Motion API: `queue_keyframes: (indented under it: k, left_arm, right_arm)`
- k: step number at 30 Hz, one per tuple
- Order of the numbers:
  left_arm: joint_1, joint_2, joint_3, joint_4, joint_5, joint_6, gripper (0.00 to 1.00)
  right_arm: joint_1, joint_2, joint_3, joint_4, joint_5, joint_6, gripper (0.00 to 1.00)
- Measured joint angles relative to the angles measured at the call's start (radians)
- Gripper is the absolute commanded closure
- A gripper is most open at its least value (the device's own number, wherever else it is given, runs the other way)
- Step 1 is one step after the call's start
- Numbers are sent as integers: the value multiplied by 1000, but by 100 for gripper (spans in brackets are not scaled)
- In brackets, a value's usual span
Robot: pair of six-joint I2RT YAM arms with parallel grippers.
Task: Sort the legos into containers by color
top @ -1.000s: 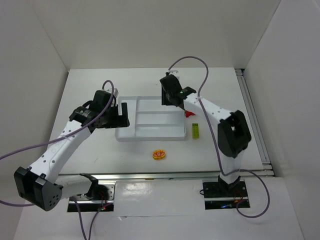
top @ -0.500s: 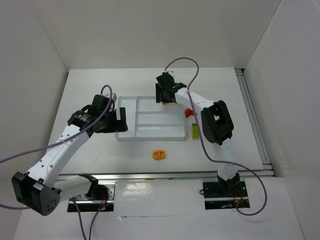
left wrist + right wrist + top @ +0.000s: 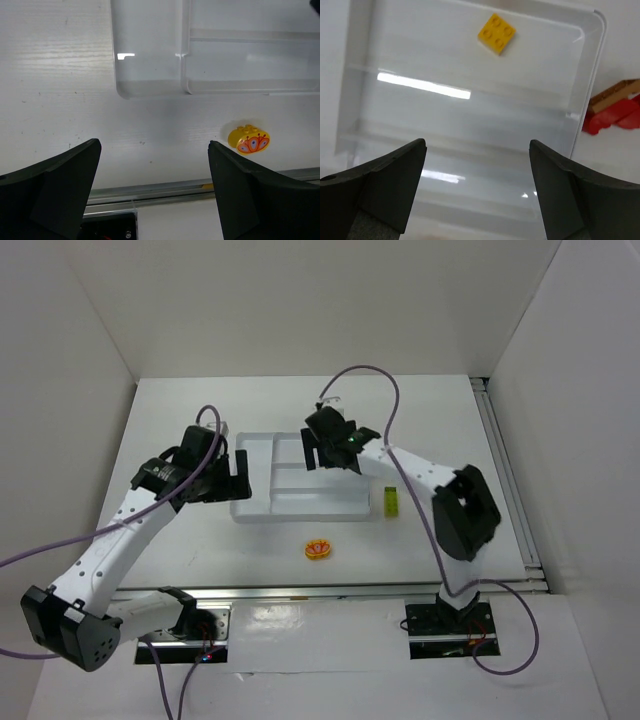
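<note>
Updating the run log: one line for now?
left end effector open; right end effector open over tray; yellow brick in tray; green brick on table

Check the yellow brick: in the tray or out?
In. The right wrist view shows the yellow brick lying flat inside a compartment of the tray, within its walls.

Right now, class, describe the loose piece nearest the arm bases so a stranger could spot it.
Find the white tray on the table. Just before its near edge lies a rounded yellow brick. Unlike the plain lime green brick right of the tray, it bears an orange-red print.
</note>
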Motion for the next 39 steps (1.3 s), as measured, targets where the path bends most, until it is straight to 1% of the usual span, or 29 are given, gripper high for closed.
queue_keyframes:
  k: [4,6,9,11,14,23,25,26,28,29,30,32,34,39]
  left_arm:
    - [0,-5,46,-6,-40,0,0]
    - [3,-10,59,-8,-50,0,0]
    - [4,-13,71,-16,-62,1,0]
    - [4,-13,72,-19,-68,0,0]
    - [4,-13,72,-21,-68,0,0]
    - [4,-13,72,-22,-40,1,0]
    - [4,-13,74,-25,-34,2,0]
    - [4,-13,76,-27,-29,2,0]
    - [4,-13,84,-31,-19,2,0]
    - [4,-13,88,-31,-15,2,0]
    - [4,-13,92,-31,-14,3,0]
    - [4,-13,97,-31,-10,3,0]
    - [4,-13,98,-31,-7,4,0]
    - [4,-12,98,-32,-4,6,0]
  right_arm:
    - [99,-321,-291,27,-54,-7,4]
    - [154,-428,-398,42,-95,-9,0]
    - [253,-527,-542,53,-157,-6,0]
    - [313,-534,-608,56,-192,-1,0]
    - [358,-488,-649,56,-223,9,0]
    - [377,-336,-641,154,-251,10,0]
    - [380,-301,-629,163,-243,8,6]
    - [381,-281,-621,166,-240,7,11]
    - [381,-250,-613,175,-235,8,19]
    - [381,-243,-614,176,-232,9,24]
    - [381,-242,-614,179,-229,10,31]
    - [381,-242,-614,190,-224,17,40]
    - [382,-242,-614,191,-212,30,47]
    - [411,-262,-599,154,-156,48,48]
